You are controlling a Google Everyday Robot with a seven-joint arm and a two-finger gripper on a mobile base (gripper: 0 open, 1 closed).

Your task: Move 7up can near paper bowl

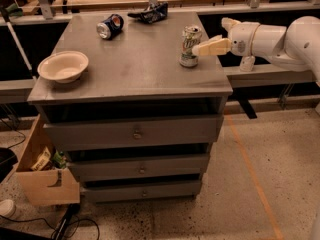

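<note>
The 7up can (190, 46) stands upright near the right edge of the grey cabinet top (135, 69). It is white and green with a silver top. The paper bowl (63, 66) sits at the left front of the top, far from the can. My gripper (209, 36) comes in from the right at can height. It is open and empty. One cream finger (212, 46) reaches the can's right side; the other points up and back. I cannot tell whether the finger touches the can.
A blue-and-red can (110, 26) lies on its side at the back left. A dark crumpled bag (150, 13) lies at the back centre. The cabinet has drawers below. An open cardboard box (42, 171) stands on the floor at the left. A workbench runs behind.
</note>
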